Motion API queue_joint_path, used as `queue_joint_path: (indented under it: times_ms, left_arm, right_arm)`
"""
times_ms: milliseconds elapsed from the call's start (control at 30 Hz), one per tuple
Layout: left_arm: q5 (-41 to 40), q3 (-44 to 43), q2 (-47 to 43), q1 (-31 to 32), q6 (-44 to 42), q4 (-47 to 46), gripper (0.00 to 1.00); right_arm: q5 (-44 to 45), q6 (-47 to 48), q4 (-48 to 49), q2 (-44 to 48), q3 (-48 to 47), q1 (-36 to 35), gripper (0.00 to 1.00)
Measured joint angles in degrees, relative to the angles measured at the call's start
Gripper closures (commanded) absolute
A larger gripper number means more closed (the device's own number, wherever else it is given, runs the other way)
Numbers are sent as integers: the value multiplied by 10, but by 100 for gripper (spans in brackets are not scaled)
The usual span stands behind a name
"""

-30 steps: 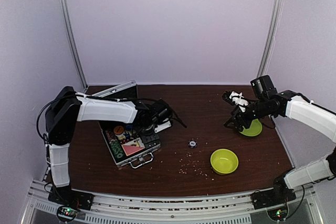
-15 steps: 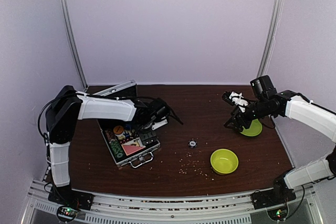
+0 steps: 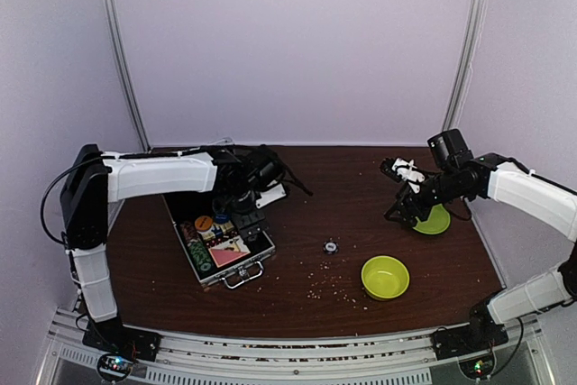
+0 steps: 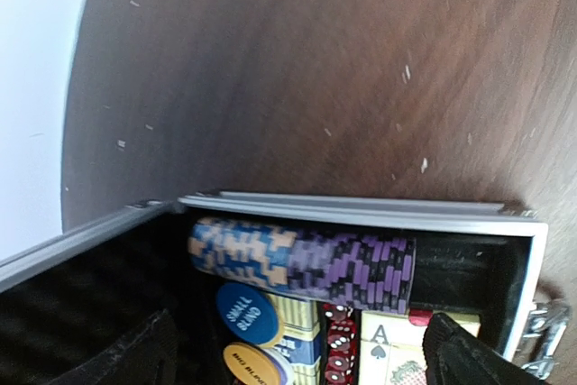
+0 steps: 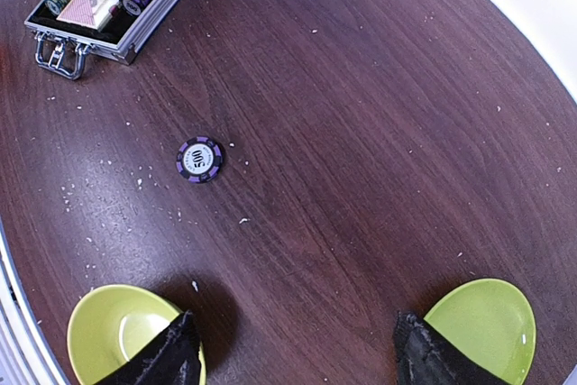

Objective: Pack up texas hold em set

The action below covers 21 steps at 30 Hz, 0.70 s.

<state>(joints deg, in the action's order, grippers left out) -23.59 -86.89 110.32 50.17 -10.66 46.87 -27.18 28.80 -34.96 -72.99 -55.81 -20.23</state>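
A small silver case [image 4: 361,207] lies open on the left side of a dark wooden table [image 3: 343,182], its metal handle [image 5: 56,51] facing the near edge. Inside, a row of blue, tan and purple striped chips [image 4: 302,259] lies on its side along one wall. Beside the row are a blue button [image 4: 245,313], an orange button [image 4: 252,365], red dice [image 4: 340,349] and a playing card showing an ace [image 4: 388,344]. The left claw [image 4: 297,362] hangs over the case with its fingers spread wide and nothing between them. One purple chip [image 5: 199,160] lies alone near the middle of the table, well apart from the case, among scattered pale crumbs. On the right, the right claw [image 5: 293,358] hovers with its fingers apart and empty. Seen from its own camera, a lime-green bowl [image 5: 108,331] sits by one finger and a lime-green plate [image 5: 482,326] by the other.
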Motion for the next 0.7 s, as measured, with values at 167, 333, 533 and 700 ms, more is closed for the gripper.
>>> queue_joint_path:
  times_ms: [167, 333, 533, 700]
  left_arm:
    - [23, -20, -49, 0, 45, -35, 3]
    - [89, -81, -33, 3, 85, -64, 21]
    - [153, -173, 61, 22, 111, -65, 29]
    - [206, -212, 131, 42, 126, -40, 30]
  right_arm:
    - [0, 2, -4, -1, -2, 0, 26]
    - [0, 4, -4, -1, -2, 0, 26]
    - [3, 4, -4, 0, -2, 0, 26]
    - [13, 4, -4, 1, -2, 0, 26]
